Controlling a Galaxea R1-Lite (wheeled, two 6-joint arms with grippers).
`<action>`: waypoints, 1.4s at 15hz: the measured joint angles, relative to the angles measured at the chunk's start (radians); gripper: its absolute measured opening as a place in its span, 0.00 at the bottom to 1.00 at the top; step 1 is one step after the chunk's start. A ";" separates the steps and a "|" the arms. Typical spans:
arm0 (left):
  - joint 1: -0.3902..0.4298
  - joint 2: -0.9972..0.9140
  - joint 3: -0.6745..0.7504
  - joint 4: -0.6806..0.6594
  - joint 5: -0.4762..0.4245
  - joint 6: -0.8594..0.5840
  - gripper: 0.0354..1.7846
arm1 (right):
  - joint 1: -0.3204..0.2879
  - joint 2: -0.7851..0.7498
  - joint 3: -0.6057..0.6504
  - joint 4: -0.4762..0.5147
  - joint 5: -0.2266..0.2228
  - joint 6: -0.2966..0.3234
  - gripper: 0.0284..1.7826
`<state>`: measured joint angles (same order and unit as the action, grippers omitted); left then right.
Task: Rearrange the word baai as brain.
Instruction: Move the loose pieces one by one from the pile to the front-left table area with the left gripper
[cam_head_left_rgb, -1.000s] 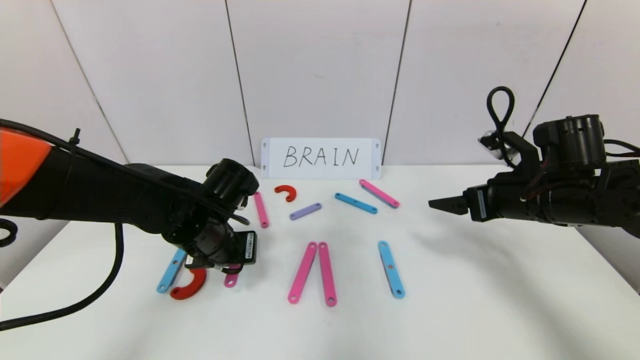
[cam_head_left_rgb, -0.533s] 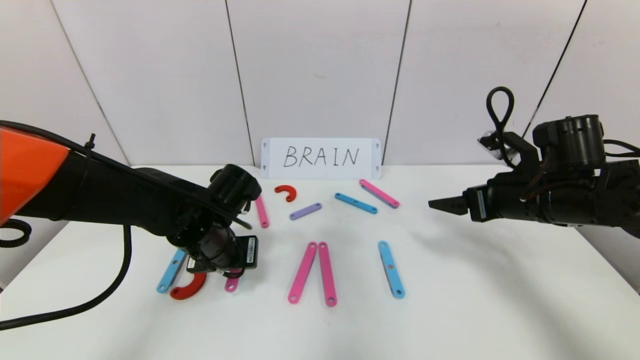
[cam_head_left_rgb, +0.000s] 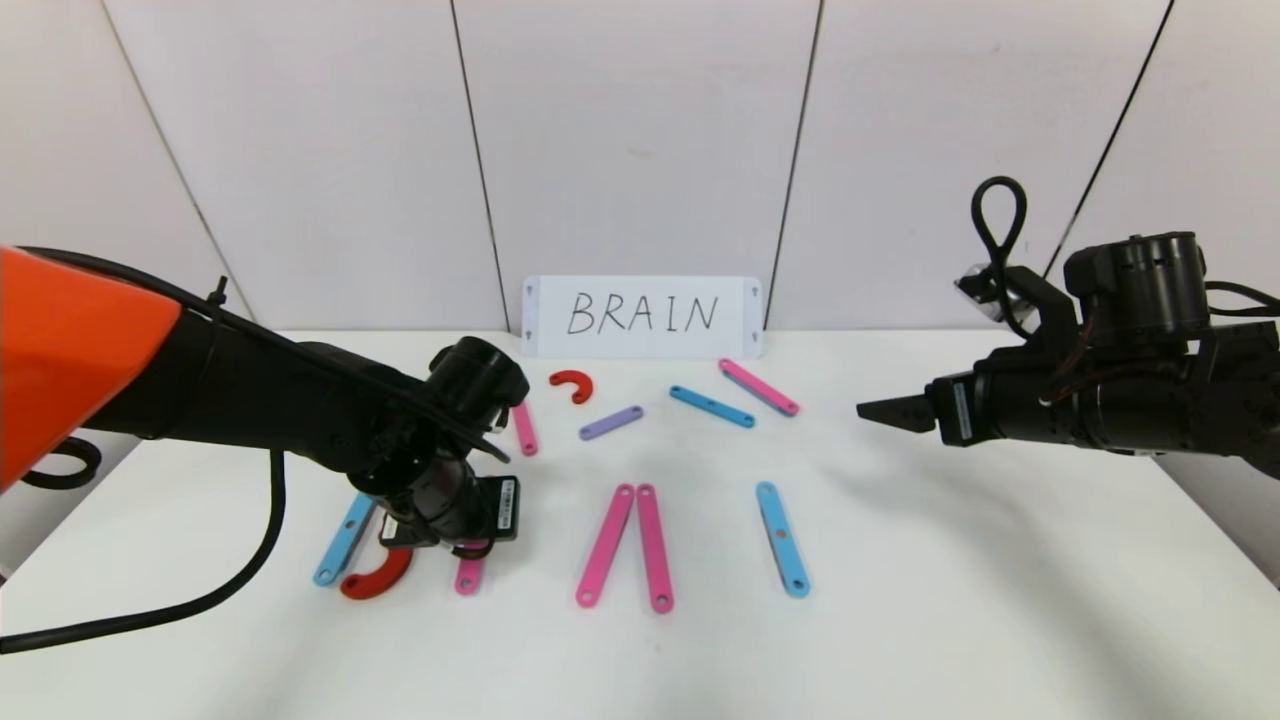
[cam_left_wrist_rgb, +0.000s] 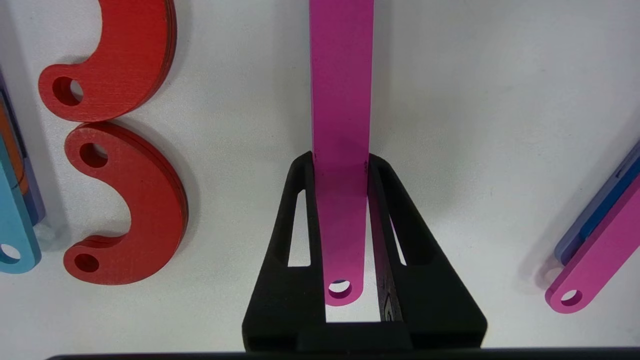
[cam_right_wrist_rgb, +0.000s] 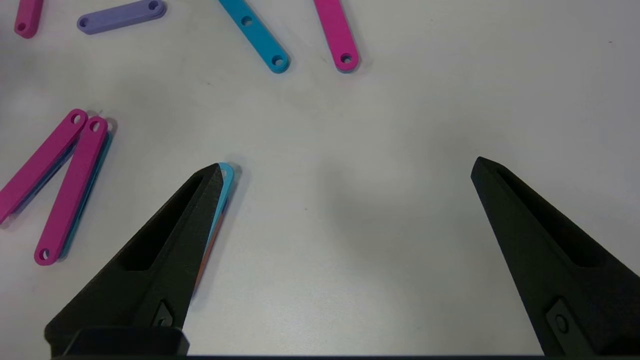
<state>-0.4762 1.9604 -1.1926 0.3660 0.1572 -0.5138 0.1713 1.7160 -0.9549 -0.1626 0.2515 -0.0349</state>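
My left gripper (cam_left_wrist_rgb: 341, 160) is shut on a pink bar (cam_left_wrist_rgb: 341, 100), its fingers on the bar's two long edges, low over the table. In the head view only the bar's near end (cam_head_left_rgb: 468, 576) shows under the wrist. Beside it lie two red curves (cam_left_wrist_rgb: 135, 200) and a blue bar (cam_head_left_rgb: 343, 538), the B. Two pink bars (cam_head_left_rgb: 625, 545) joined at their far ends form the A. A blue bar (cam_head_left_rgb: 782, 538) is the I. My right gripper (cam_head_left_rgb: 880, 410) is open and empty, hovering at the right; its fingers (cam_right_wrist_rgb: 200, 200) are wide apart.
A white card (cam_head_left_rgb: 641, 315) with handwritten BRAIN stands at the back wall. In front of it lie loose pieces: a pink bar (cam_head_left_rgb: 523, 425), a red curve (cam_head_left_rgb: 572, 384), a purple bar (cam_head_left_rgb: 610, 422), a blue bar (cam_head_left_rgb: 711, 406), a pink bar (cam_head_left_rgb: 759, 387).
My left arm has come down a little, carrying the pink bar's end with it. The right arm has not moved.
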 joint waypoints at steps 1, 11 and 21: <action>0.000 0.002 -0.001 0.000 -0.001 0.000 0.16 | 0.001 0.000 0.000 0.000 0.000 0.000 0.98; 0.001 -0.003 0.002 0.000 -0.001 0.003 0.42 | 0.001 0.000 0.001 0.000 0.000 0.000 0.98; -0.003 -0.052 -0.024 0.001 -0.005 0.007 0.98 | 0.005 0.001 0.002 0.000 0.000 0.000 0.98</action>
<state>-0.4796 1.9085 -1.2162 0.3674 0.1519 -0.5064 0.1760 1.7168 -0.9526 -0.1626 0.2515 -0.0349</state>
